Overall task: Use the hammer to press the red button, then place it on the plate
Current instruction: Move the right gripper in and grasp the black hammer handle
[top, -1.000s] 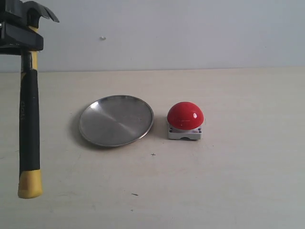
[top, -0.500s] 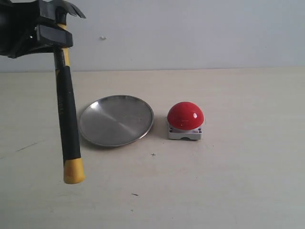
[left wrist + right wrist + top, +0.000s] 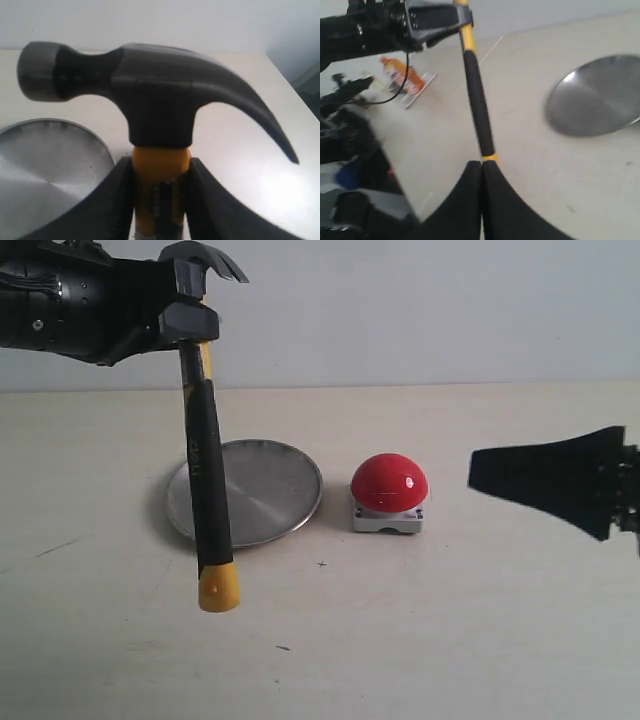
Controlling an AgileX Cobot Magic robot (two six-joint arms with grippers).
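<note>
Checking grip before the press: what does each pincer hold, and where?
The left pincer grips the hammer by its yellow neck, just under the head. The right pincer holds nothing.

The left gripper (image 3: pixel 188 325) reaches in from the upper left and clamps the hammer (image 3: pixel 208 480) at its yellow neck, just below the dark head. The handle hangs down at a slight tilt, yellow end lowest, and crosses in front of the left part of the plate (image 3: pixel 270 490). The red button (image 3: pixel 389 482) sits on its grey base on the table (image 3: pixel 450 630), just beside the plate's right rim. The right gripper (image 3: pixel 482 470) enters from the right edge as a dark silhouette tapering toward the button and apart from it. Its fingers seem pressed together.
</note>
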